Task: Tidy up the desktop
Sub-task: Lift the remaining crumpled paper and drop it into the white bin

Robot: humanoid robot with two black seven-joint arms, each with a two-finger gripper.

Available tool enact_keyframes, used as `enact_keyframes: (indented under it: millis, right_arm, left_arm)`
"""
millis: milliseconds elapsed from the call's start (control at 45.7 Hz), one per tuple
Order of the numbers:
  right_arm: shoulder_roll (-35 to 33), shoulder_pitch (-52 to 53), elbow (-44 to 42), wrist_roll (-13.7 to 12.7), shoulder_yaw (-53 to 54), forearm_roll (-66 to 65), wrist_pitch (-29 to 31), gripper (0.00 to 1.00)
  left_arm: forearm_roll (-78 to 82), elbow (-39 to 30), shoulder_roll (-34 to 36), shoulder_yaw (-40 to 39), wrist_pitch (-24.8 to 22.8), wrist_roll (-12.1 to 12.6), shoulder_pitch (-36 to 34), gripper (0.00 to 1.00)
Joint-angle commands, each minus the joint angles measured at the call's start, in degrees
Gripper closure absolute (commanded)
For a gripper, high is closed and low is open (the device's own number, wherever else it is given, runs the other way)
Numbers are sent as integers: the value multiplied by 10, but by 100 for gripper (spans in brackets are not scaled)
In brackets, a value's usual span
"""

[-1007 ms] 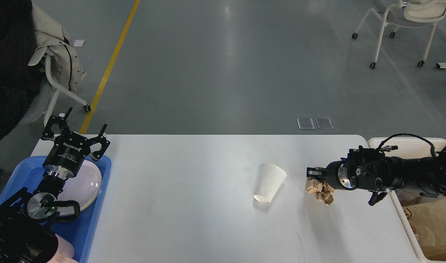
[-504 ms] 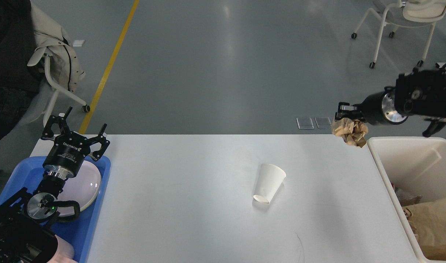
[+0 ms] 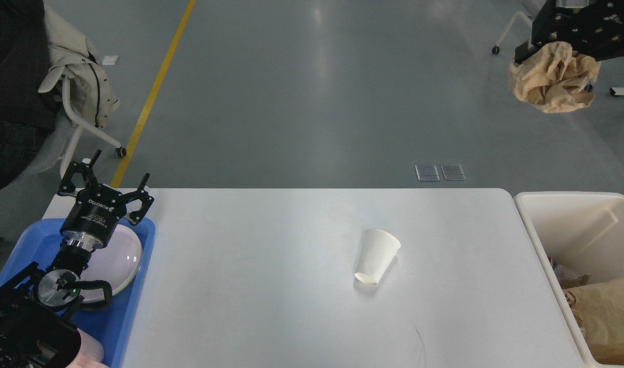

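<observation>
Desktop (image 3: 271,306) fills the lower middle of the head view, white, rounded far corners, thin dark scratch near the front edge. One white paper cup (image 3: 376,256) lies on its side right of centre, mouth away from the camera.

Blue tray (image 3: 133,306) sits at the desktop's left edge with a white plate (image 3: 122,258) in it. Left gripper (image 3: 118,190) hovers over the tray's far end, fingers spread wide, nothing between them.

Cream bin (image 3: 572,220) sits just beside the desktop's right edge; brown paper (image 3: 605,317) lies inside.

Right gripper (image 3: 552,43) is high at the top right corner, well above the bin, clamped on a crumpled wad of brown paper (image 3: 552,79) hanging below it. Fingers themselves mostly hidden by the wad and the frame edge.

Grey floor beyond, yellow line (image 3: 153,92), chair with a coat (image 3: 79,71) at left.
</observation>
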Motion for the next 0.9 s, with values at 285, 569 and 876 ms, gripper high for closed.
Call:
enact_keyframes:
  millis: [285, 569, 876]
  right_arm:
    - [-53, -259, -169, 4, -47, -78, -139, 100]
    - [-55, -650, -320, 48, 55, -17, -368, 100]
    - [76, -894, -520, 47, 236, 21, -428, 89]
  left_arm:
    - [-1, 0, 1, 0, 0, -1, 0, 0]
    - [-1, 0, 0, 0, 0, 0, 0, 0]
    - [-1, 0, 1, 0, 0, 0, 0, 0]
